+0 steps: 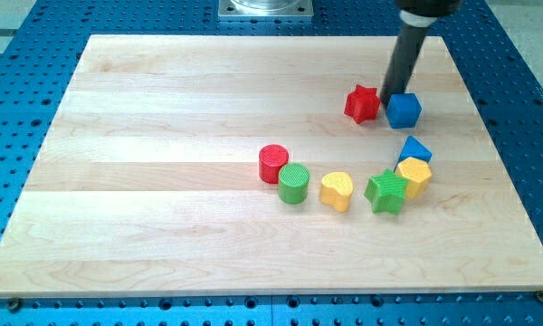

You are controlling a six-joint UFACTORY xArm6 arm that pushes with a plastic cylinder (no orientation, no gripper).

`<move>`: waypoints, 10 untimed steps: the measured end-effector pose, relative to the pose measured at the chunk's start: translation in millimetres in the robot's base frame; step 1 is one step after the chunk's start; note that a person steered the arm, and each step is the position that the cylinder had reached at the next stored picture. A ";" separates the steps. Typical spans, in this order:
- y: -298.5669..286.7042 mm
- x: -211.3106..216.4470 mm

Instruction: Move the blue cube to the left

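The blue cube (404,110) sits upright, bright and glossy, near the board's (163,226) top right, just beside the red star (363,103). My tip (395,93) stands between them, at the cube's upper-left edge; I have no jaws, only this rod.

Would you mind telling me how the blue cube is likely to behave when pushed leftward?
The blue cube has flat faces, so it will probably slide, not roll. The red star sits at its left, likely getting shoved along. My tip is off-centre, so it may rotate.
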State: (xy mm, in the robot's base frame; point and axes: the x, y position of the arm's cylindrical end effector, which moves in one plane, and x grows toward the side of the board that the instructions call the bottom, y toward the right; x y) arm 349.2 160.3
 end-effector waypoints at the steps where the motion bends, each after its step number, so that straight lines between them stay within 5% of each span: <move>1: -48.2 3.8; 2: -74.6 -19.7; 5: 55.7 -48.8; 8: 39.8 -2.7; 9: 92.0 22.6; 10: 81.7 40.9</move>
State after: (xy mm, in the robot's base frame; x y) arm 390.2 242.0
